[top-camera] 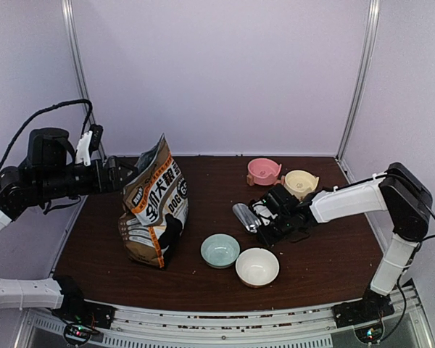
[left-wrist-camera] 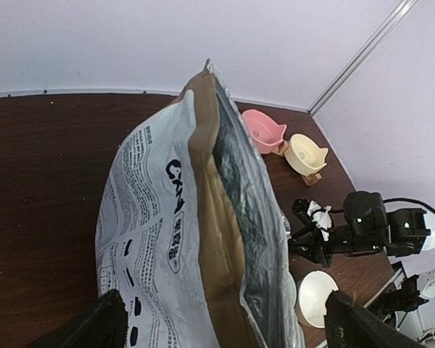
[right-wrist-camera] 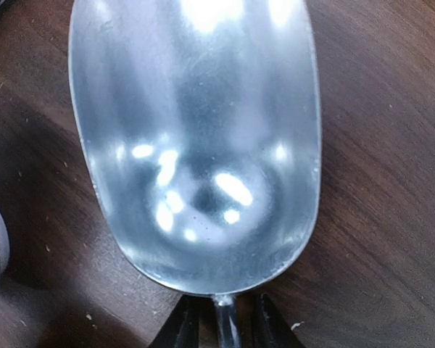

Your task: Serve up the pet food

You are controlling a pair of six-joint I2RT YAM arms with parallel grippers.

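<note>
The brown paper dog-food bag point(top-camera: 156, 206) stands open at mid-left of the table. Its silver-lined mouth point(left-wrist-camera: 235, 188) shows in the left wrist view. No kibble is visible; the bag's inside is dark. My left gripper point(top-camera: 123, 176) hovers beside the bag's top, its fingers point(left-wrist-camera: 105, 325) spread wide with the bag point(left-wrist-camera: 159, 239) below them. My right gripper point(top-camera: 270, 217) is closing around the thin handle of a metal scoop point(top-camera: 244, 217). The scoop point(right-wrist-camera: 196, 138) is empty and sits low over the table, right of the bag.
A pale green bowl point(top-camera: 220, 250) and a white bowl point(top-camera: 257, 267) sit near the front, both empty. A pink bowl point(top-camera: 264, 171) and a cream bowl point(top-camera: 301, 183) on stands are at the back right. White walls enclose the dark wooden table point(top-camera: 203, 290).
</note>
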